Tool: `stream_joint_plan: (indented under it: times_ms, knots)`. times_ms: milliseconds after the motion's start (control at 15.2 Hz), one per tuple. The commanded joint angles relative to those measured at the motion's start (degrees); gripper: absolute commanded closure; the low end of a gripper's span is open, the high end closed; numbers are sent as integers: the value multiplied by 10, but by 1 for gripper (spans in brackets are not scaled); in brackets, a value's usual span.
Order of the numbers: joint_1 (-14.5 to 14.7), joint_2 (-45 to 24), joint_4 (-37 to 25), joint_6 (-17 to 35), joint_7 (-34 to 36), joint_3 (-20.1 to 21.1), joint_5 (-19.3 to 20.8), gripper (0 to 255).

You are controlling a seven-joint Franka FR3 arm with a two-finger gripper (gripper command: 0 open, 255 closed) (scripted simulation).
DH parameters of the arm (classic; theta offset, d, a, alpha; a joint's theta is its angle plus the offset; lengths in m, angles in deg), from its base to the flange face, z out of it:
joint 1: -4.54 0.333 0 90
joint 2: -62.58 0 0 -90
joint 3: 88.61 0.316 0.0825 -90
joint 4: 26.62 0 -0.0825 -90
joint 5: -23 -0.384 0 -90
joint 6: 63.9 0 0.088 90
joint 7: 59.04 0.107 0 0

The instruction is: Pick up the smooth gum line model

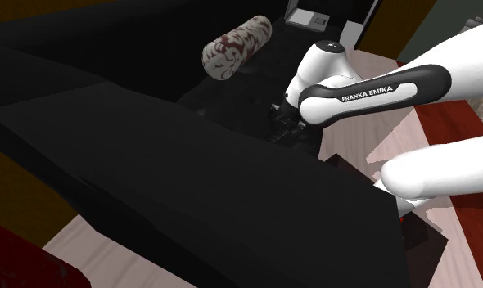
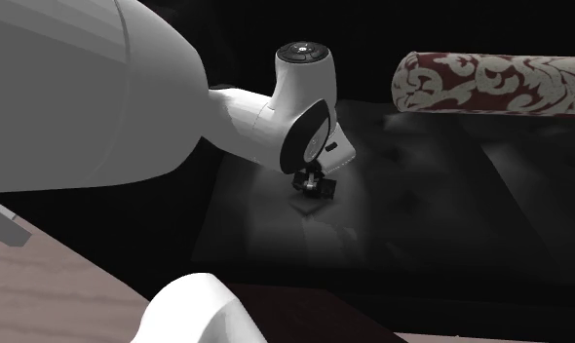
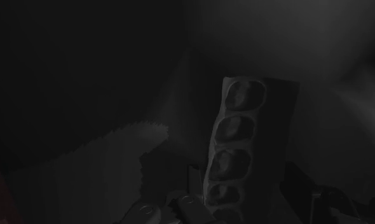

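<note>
Where the black gripper [image 2: 313, 183] points down, the gum line model [image 3: 243, 140], a grey strip with a row of hollows, lies directly below it on a dark cushioned seat [image 2: 422, 224]. Whether it is gripped I cannot tell (too dim). It is probably rigid, light and slick, so clasp its long flat sides. A patterned bolster [image 2: 490, 83] lies at two o'clock.

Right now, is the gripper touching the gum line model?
Cannot tell. In the wrist view the gum line model sits close to the gripper, but the dim picture shows neither contact nor gap.
</note>
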Motion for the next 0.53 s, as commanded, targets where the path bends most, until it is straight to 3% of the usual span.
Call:
stream_joint_plan:
  times_ms: [0, 462]
  knots:
    - [0, -1, 0, 1, 0, 0, 0, 255]
    - [2, 6, -3, -10, -1, -3, 0, 255]
